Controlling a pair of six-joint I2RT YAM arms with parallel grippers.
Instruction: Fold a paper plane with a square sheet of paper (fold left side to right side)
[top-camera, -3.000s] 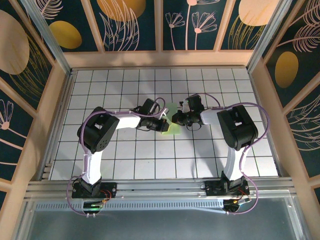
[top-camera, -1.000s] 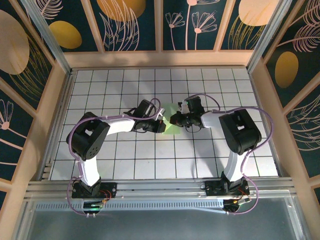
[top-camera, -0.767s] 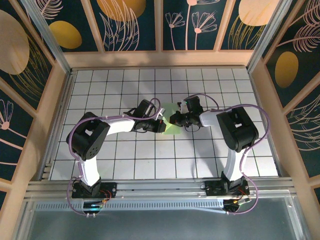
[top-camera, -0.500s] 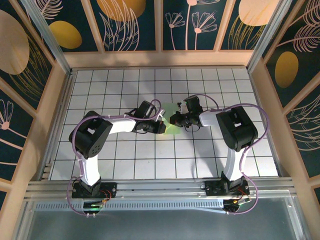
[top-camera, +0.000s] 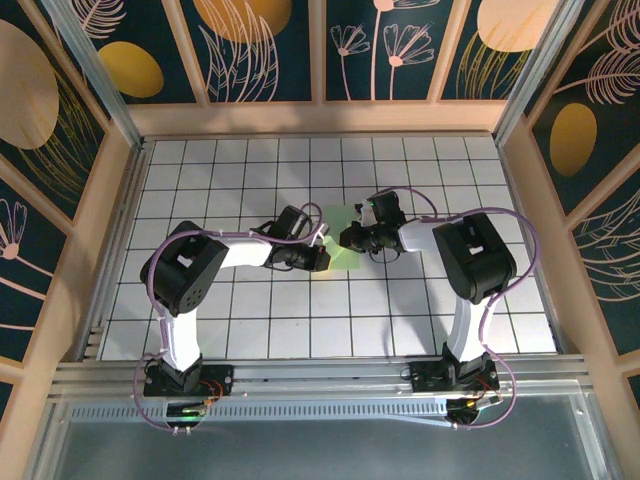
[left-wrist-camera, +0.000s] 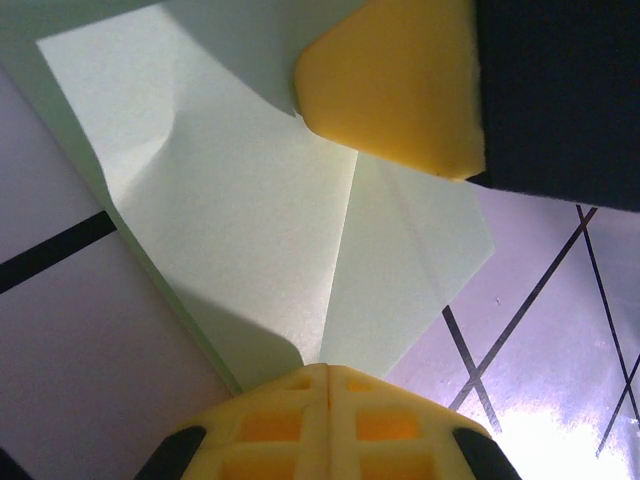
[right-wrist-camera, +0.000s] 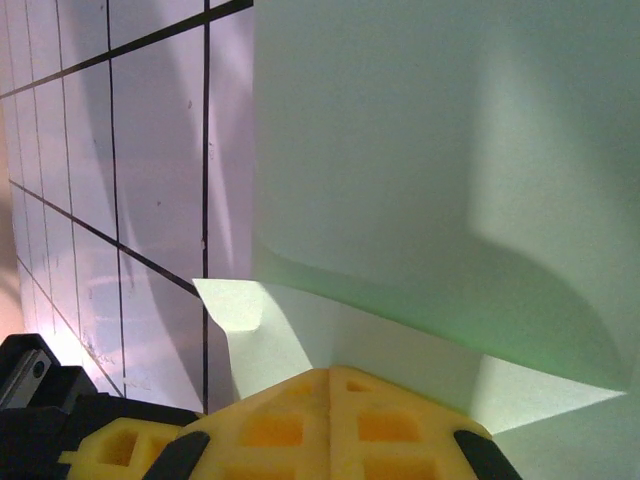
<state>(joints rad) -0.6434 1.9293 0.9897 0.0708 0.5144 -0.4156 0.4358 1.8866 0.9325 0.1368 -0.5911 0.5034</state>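
White grid-tiled table (top-camera: 250, 300) carries the creased square sheet of paper (top-camera: 346, 258) at its middle, pinched from about 8 o'clock by the left gripper (left-wrist-camera: 328, 372) and from 3 o'clock by the right gripper (right-wrist-camera: 330, 372), each with its pads pressed together on the sheet.

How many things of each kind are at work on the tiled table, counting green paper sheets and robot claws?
pale-green paper sheet: 1
claws: 2, the left claw and the right claw
Total: 3
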